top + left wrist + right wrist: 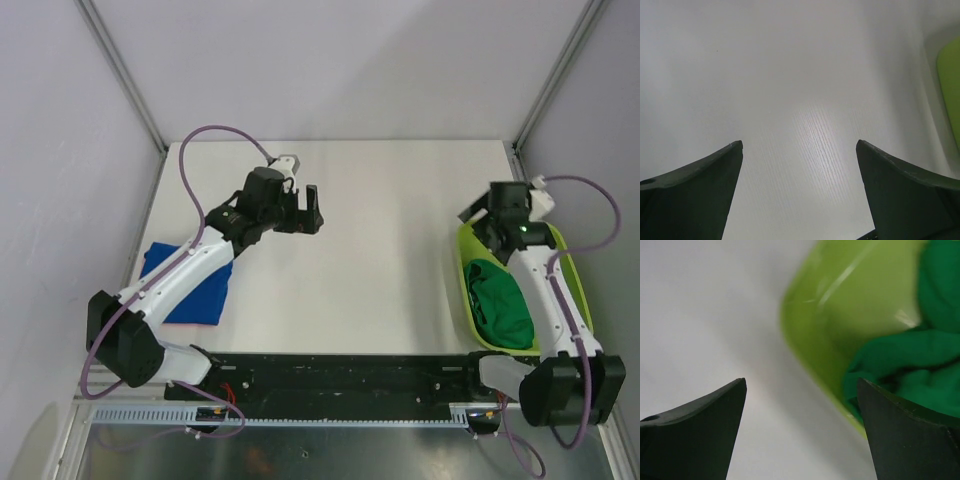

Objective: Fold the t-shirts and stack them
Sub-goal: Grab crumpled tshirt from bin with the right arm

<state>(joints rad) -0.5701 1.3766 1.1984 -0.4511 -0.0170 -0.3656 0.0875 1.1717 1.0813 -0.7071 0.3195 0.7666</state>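
The blue t-shirt [205, 298] lies flat as a neat, roughly square packet at the left of the top view, partly under the left arm, a thin pink edge showing along its lower side; it looks already folded and parked there as the base of the stack. The dark green t-shirt [500, 300] sits bunched and creased inside the lime-green tub [465, 272] at the right of the frame, so it probably has to be lifted out before it can be spread and folded. That would explain the right fingers [478, 210], which hang spread wide and holding nothing over the upper-left end of the tub; the right wrist view looks past them at the tub's rim with the green cloth just inside, toward the right of that picture, a likely line for reaching in. The left fingers [305, 212] are likewise splayed fully apart and grip nothing, poised above bare tabletop [380, 280] in the upper middle of the top view, well apart from both shirts, seemingly waiting over the open space where the green one could be laid out
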